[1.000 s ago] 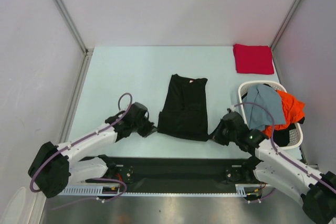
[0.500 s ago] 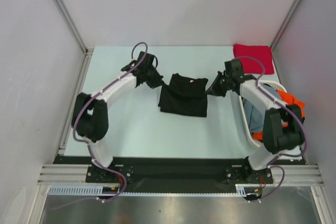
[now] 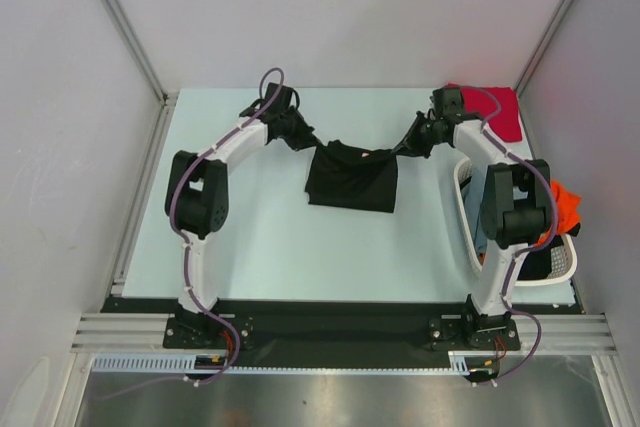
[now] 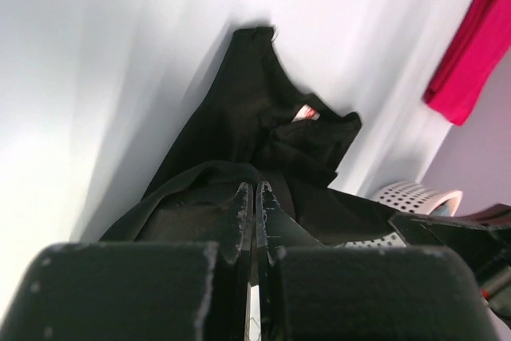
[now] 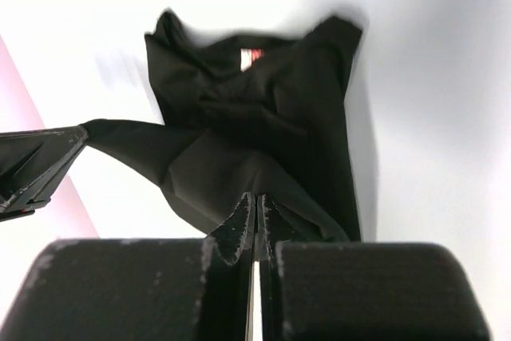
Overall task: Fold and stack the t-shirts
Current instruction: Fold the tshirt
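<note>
both arms have reached farther back since 0.5 s ago, drawing the black t-shirt [image 3: 352, 179] shorter. it lies doubled at mid-back of the worktop [image 3: 250, 237], its upper edge strung between 2 claws, pale neck label [image 5: 251, 57] showing. left claw [image 3: 308, 144] and right claw [image 3: 408, 148] are each pressed together, pinching black cloth. 1 red t-shirt [image 3: 505, 112] lies folded back-right; 1 orange t-shirt [image 3: 565, 205] sits in 1 white basket [image 3: 465, 209].
</note>
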Robot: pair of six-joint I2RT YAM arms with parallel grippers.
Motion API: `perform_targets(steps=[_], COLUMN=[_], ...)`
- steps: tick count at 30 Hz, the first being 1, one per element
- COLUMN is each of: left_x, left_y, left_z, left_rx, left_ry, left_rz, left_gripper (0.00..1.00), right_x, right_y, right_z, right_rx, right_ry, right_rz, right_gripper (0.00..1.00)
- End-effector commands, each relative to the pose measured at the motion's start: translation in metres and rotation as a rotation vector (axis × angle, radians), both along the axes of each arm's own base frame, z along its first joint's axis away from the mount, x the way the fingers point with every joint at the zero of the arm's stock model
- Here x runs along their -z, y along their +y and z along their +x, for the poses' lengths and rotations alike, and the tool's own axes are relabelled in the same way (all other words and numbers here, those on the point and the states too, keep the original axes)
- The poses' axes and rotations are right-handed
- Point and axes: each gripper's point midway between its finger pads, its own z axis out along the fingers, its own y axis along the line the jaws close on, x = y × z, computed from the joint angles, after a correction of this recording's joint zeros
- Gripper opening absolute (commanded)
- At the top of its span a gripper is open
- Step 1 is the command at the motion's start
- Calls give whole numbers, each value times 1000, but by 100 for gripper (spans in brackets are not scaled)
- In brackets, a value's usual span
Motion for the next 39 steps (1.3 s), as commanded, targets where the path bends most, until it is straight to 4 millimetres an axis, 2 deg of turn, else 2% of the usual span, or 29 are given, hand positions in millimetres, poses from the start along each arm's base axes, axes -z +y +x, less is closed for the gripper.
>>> perform_targets(steps=[1, 11, 16, 17, 18, 19, 20, 21, 22, 23, 26, 27, 29, 30, 32, 33, 34, 35, 37, 38, 39], left_x=[-29, -14, -2, 1, -12, -15, -4, -31, -36, -50, -64, -70, -71, -71, -72, -62, -62, -58, -48, -46, -45], left_y=[-5, -12, -4, 3, 6, 13, 17, 24, 30, 33, 42, 40, 21, 11, -13, -27, -38, -45, -60, -65, -68], left_z=[29, 49, 59, 67, 75, 83, 89, 99, 102, 103, 88, 75, 52, 38, 17, 8, -1, -5, -7, -9, -5], left_rx=[14, 5, 6, -7, 0, 38, 57, 60, 104, 118, 167, 184, 261, 293, 374, 405, 427, 437, 431, 438, 435], left_ry=[-94, -85, -92, -114, -139, -182, -178, -219, -252, -285, -319, -348, -371, -399, -418, -431, -415, -407, -395, -393, -420], left_rz=[-76, -145, -90, -36, 1, 65, 108, 146, 198, 228, 288, 276, 195, 158, 53, 11, -58, -95, -170, -205, -229], left_gripper=[0, 1, 15, 17, 20, 25, 27, 29, 32, 33, 33, 33, 33, 32, 32, 32, 31, 31, 29, 29, 27], right_x=[-9, 9, 19, 20, 21, 22, 10, 12, 5, -3, -22, -30, -33, -39, -38, -43, -32, -30, -28, -14, -23], right_y=[1, -10, -18, -24, -30, -37, -47, -52, -57, -61, -63, -57, -43, -26, -6, 4, 17, 26, 38, 41, 46], right_z=[16, 45, 60, 72, 82, 91, 118, 113, 116, 116, 101, 87, 72, 59, 46, 46, 34, 29, 33, 27, 35], right_rx=[-35, -29, -26, -14, -9, -1, 9, 6, -11, -10, -20, -32, -38, -79, -104, -132, -159, -190, -173, -159, -161], right_ry=[-25, 5, -1, -21, -45, -59, -117, -61, -70, -71, -106, -133, -147, -183, -195, -237, -213, -206, -219, -188, -241], right_rz=[32, 72, 71, 64, 47, 27, 7, -10, -49, -74, -92, -72, -17, 33, 99, 127, 147, 188, 282, 322, 383], right_gripper=[0, 0, 6, 9, 20, 26, 32, 37, 41, 43, 44, 45, 45, 45, 46, 46, 46, 46, 46, 45, 43])
